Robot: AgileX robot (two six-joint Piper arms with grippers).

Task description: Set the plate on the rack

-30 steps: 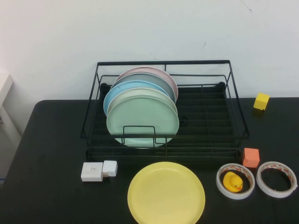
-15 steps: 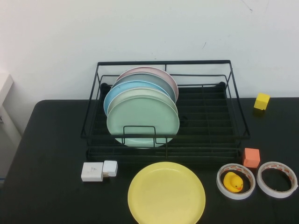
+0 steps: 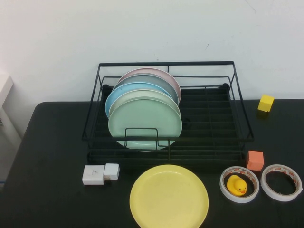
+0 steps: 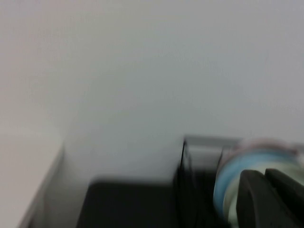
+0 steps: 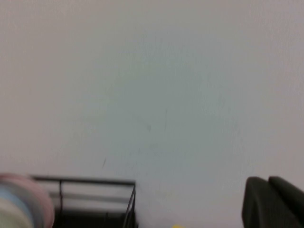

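The yellow plate (image 3: pixel 169 196) lies flat on the black table in front of the rack, at the near edge. The black wire rack (image 3: pixel 216 121) stands behind it and holds several upright plates at its left end, with a pale green one (image 3: pixel 145 124) foremost and a light blue one (image 3: pixel 124 90) behind. Neither arm shows in the high view. My left gripper (image 4: pixel 264 175) is shut and empty, raised, facing the wall and the rack's left end (image 4: pixel 184 156). My right gripper (image 5: pixel 269 181) is shut and empty, raised, facing the wall above the rack's right corner (image 5: pixel 131 202).
A white adapter (image 3: pixel 100 173) lies left of the yellow plate. Two tape rolls (image 3: pixel 281 182) lie at the right, one ringing a yellow duck (image 3: pixel 236 185). An orange cube (image 3: pixel 255 160) and a yellow cube (image 3: pixel 265 102) sit beside the rack's right side.
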